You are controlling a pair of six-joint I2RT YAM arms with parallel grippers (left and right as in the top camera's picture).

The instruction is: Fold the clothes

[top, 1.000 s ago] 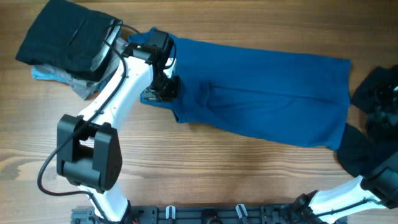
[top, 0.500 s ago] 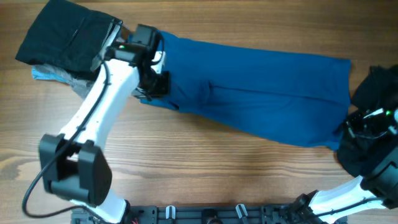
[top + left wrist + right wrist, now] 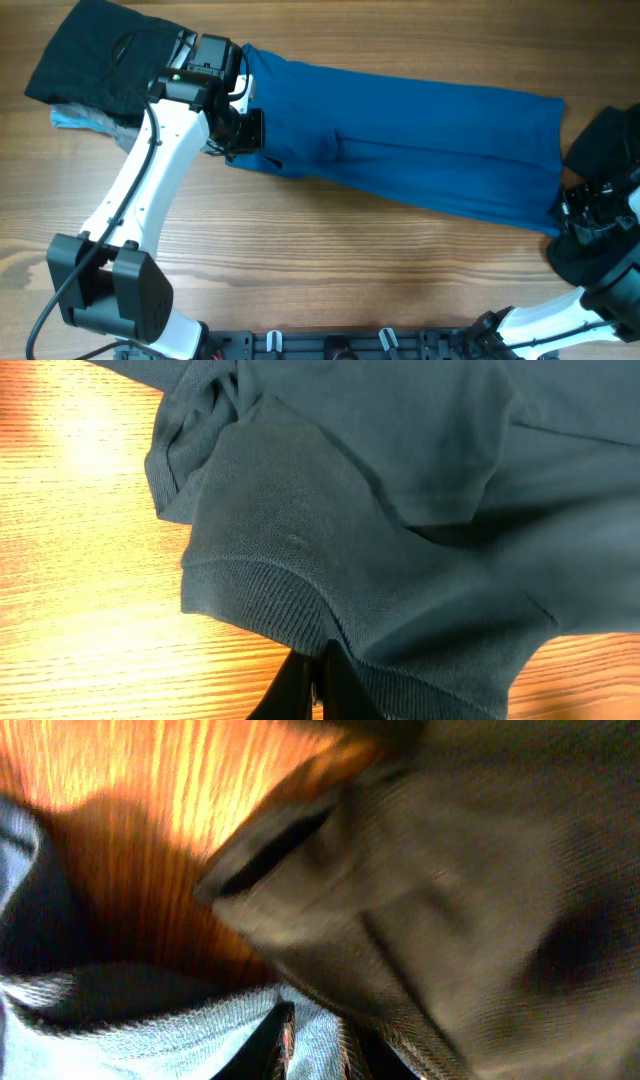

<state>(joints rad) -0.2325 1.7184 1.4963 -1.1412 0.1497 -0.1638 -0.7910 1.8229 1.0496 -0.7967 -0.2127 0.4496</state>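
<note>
The deep-blue shirt [image 3: 420,140] lies in a long band across the table. My left gripper [image 3: 238,135] is at its left end, shut on the ribbed hem of a sleeve [image 3: 270,610], with the pinch at the bottom of the left wrist view [image 3: 318,680]. My right gripper [image 3: 572,205] is at the shirt's lower right corner. In the right wrist view its fingers [image 3: 315,1040] have blue fabric [image 3: 150,1030] between them. A black garment [image 3: 480,900] presses against the right finger.
A black folded garment [image 3: 100,60] lies at the back left on top of grey [image 3: 135,140] and pale-blue [image 3: 75,120] pieces. Another black garment [image 3: 610,140] is bunched at the right edge, partly under my right arm. Bare wood [image 3: 350,260] runs along the front.
My left gripper has moved up and to the left, drawing the shirt's left end with it. My right gripper has come in onto the shirt's lower right corner.
</note>
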